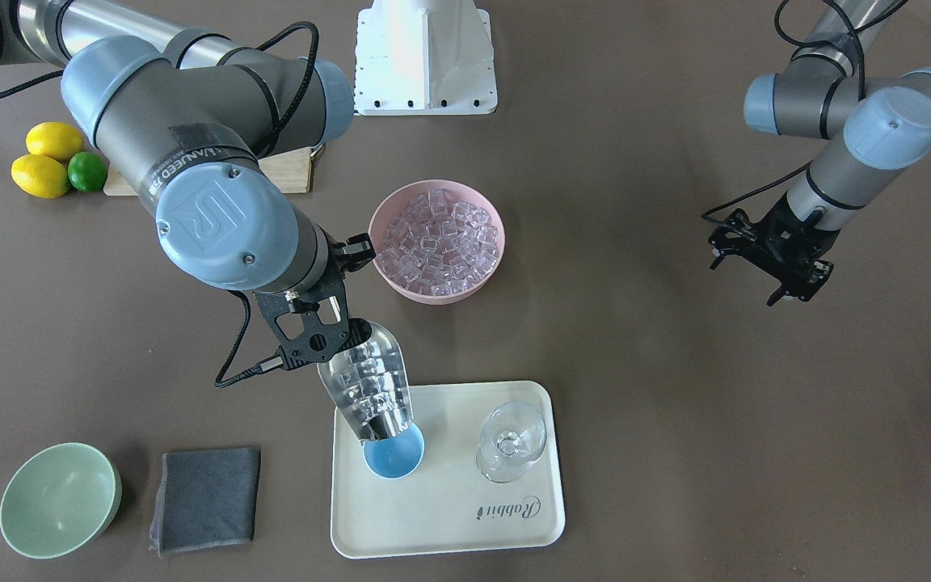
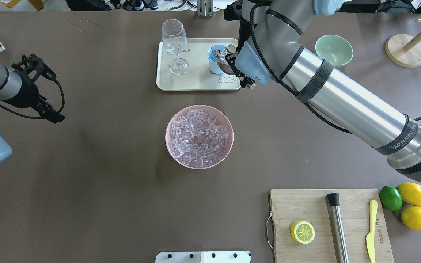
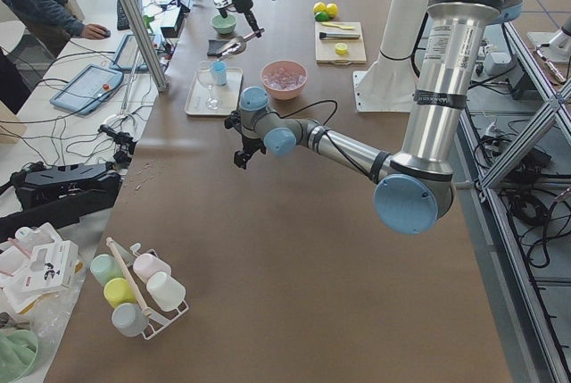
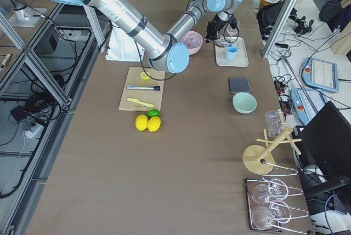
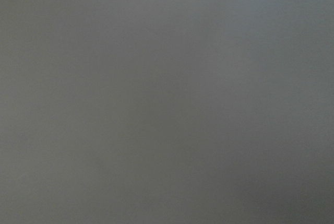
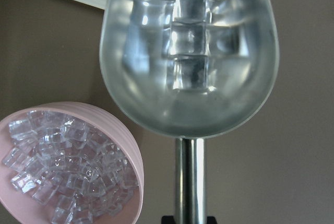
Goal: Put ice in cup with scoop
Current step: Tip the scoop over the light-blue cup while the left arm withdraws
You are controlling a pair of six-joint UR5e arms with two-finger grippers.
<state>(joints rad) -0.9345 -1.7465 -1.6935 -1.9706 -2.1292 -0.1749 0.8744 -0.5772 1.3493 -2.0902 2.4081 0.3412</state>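
Observation:
My right gripper is shut on the handle of the steel scoop. The scoop is tilted down with its lip over the light-blue cup on the cream tray. Several clear ice cubes lie in the scoop's pan; its handle runs down to my fingers. From overhead the scoop meets the cup at its rim. My left gripper hangs over bare table far to the side, holding nothing; its jaws stand wide open. The left wrist view is blank grey.
A pink bowl full of ice stands behind the tray. A clear stemmed glass stands on the tray beside the cup. A green bowl and grey cloth lie to one side. A cutting board holds a lemon half, steel cylinder and knife.

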